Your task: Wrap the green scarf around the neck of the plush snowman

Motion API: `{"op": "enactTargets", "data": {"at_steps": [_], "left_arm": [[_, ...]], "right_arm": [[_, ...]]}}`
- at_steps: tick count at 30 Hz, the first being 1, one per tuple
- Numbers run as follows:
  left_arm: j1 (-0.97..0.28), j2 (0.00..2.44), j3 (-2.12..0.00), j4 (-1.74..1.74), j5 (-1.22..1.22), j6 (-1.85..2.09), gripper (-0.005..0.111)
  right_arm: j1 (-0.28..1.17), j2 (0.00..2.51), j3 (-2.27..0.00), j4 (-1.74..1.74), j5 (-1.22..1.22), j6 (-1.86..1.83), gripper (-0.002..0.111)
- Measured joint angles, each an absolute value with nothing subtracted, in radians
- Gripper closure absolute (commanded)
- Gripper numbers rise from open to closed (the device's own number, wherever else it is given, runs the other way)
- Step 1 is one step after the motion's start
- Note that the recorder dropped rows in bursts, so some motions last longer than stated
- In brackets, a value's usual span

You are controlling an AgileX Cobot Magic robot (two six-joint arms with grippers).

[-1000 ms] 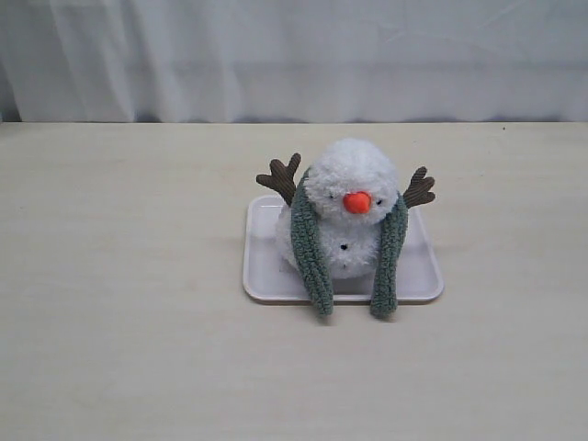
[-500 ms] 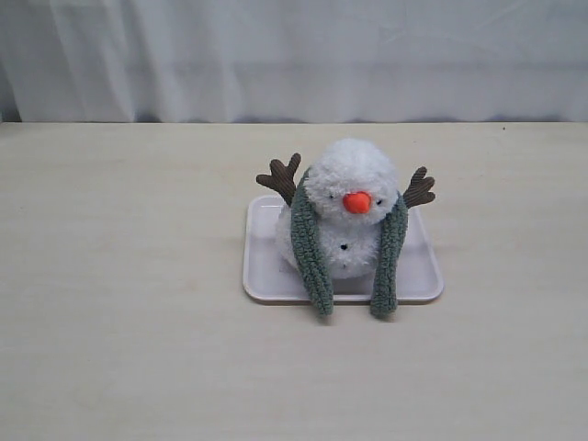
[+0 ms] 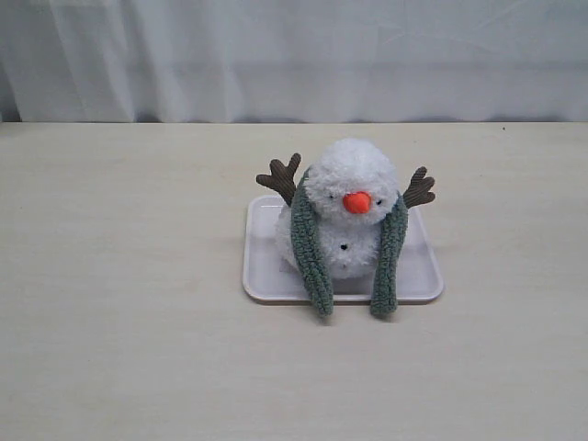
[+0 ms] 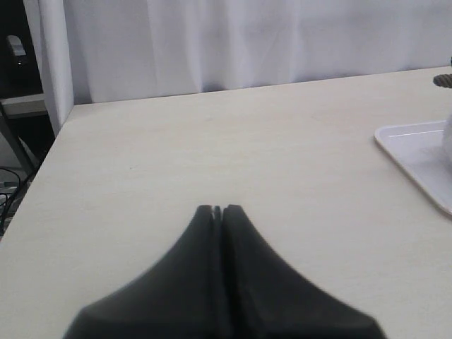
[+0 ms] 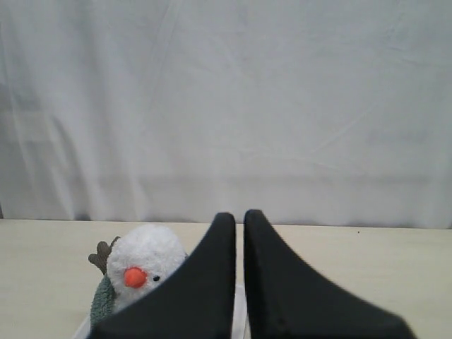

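Well apart from both closed jaws, plush snowman (image 3: 353, 176) with green scarf (image 3: 310, 258).

Nothing differs from before: the green scarf (image 3: 310, 253) and plush snowman (image 3: 354, 170) sit unmoved.

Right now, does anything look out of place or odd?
Nothing is damaged or spilled. The green scarf only hangs over the plush snowman, uncrossed, both ends loose in front, reaching past the tray's front rim.
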State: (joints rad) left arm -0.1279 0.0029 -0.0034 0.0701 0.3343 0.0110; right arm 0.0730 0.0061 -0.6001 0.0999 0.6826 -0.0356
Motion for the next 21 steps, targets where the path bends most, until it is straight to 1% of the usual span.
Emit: {"op": "enactTargets", "data": {"at_steps": [21], "left_arm": [[-0.128, 0.003, -0.003, 0.070, 0.334, 0.011, 0.107]], "right_arm": [[0.073, 0.006, -0.600, 0.073, 0.683, -0.036, 0.104]]}}
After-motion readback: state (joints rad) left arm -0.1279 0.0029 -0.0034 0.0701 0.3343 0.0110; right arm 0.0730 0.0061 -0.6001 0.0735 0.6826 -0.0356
